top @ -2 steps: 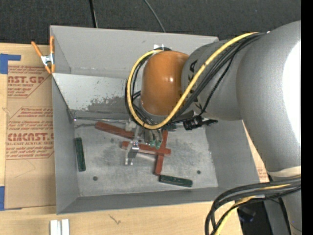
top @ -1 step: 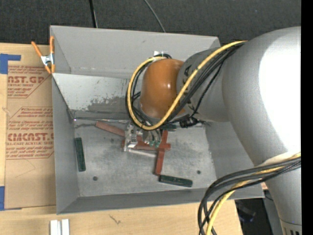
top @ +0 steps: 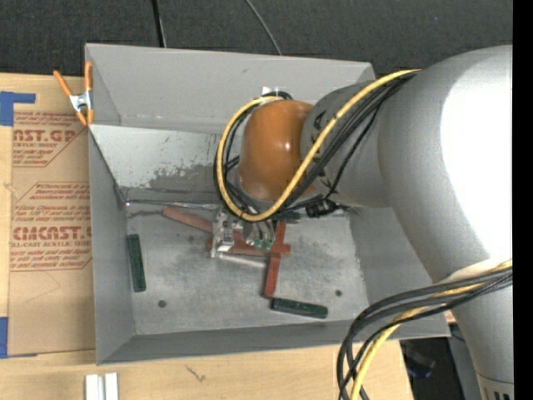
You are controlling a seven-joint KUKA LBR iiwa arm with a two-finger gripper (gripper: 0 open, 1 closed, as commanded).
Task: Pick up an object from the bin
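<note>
So right now I've got the gripper (top: 223, 245) down on the floor of the bin (top: 166, 82), roughly mid-bin, under the arm's orange cover (top: 271, 148). From my feed I honestly can't tell if it's clamped or slack. Just right of the gripper, touching or nearly so, there's a short brown stick (top: 281, 249) lying crosswise over a long brown stick (top: 272, 277). That crossed pair is what it's sitting at. A third brown stick (top: 187, 218) lies just up-left of the gripper. A green stick (top: 135, 262) is well off to its left, and the other green stick (top: 298, 308) is down-right of it.
</note>
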